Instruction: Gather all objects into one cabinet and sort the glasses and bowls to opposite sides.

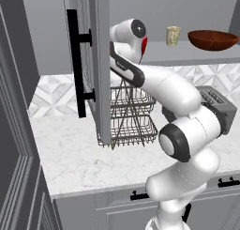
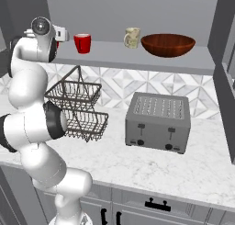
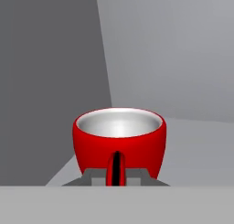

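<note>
We see our pincer (image 3: 117,175) closed narrowly on the handle of a glossy red cup with a pale grey inside (image 3: 119,143), gripping it right at the near side while the cup sits upright in the corner of the grey wall cabinet's shelf (image 3: 192,147), close to the side wall. From the left base view we catch only a sliver of a second red cup (image 1: 143,45) behind our white arm, beside the open glass-paned cabinet door with its long black bar handle (image 1: 75,62). From the right base view, this second small red tumbler cup (image 2: 82,43) stands on the same grey shelf (image 2: 137,59), just right of our wrist. Further right along the shelf we spot the small cream patterned cup (image 2: 132,37), and just beside it the wide dark reddish-brown bowl (image 2: 168,45), wood-like and far wider than any cup. Below, on the white marble worktop (image 2: 151,166), we see a two-tier wire basket rack (image 2: 78,109) and a grey four-slot toaster (image 2: 158,122).
</note>
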